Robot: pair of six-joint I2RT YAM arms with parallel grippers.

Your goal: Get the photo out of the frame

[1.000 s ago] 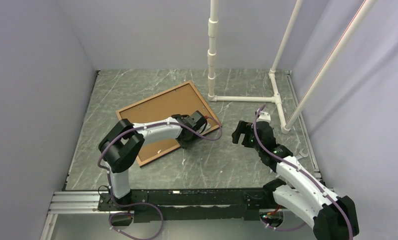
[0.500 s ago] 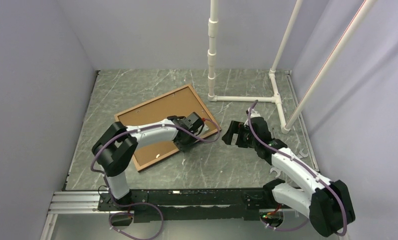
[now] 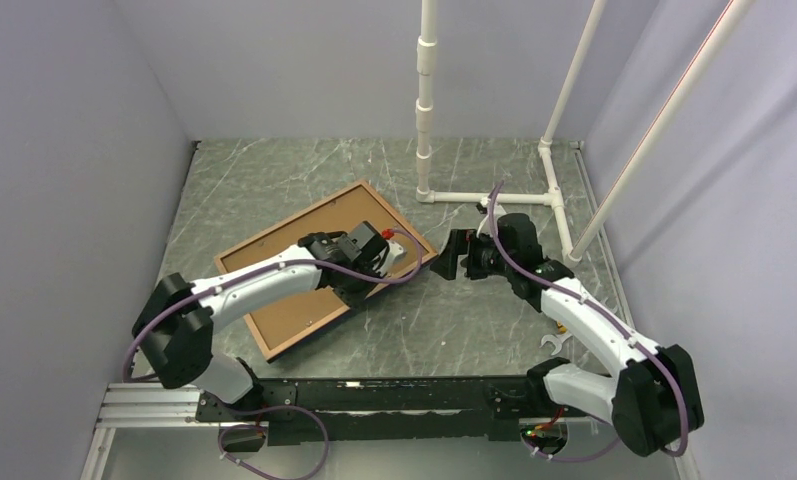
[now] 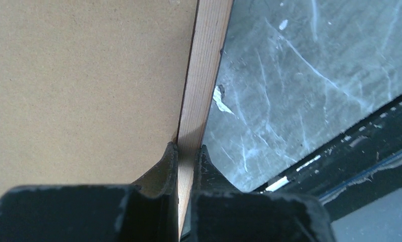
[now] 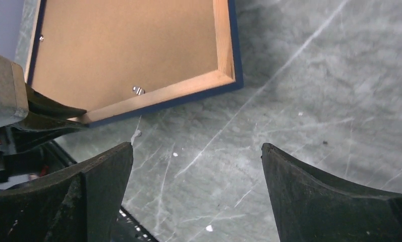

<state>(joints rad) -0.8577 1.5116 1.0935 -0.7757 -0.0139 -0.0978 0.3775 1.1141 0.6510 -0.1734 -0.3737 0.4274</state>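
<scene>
Top view looks steeply down on the table (image 3: 274, 170) from its near side. Both wrist views share the frame (image 5: 230, 50), perhaps one rail; left far closer.

A grey marbled table (image 3: 474, 330), streaked white, sits between pale lilac walls (image 3: 74, 150). White pipes (image 3: 426, 100) stand at its far right side. A metal rail (image 3: 144, 405) lines its near edge.
</scene>
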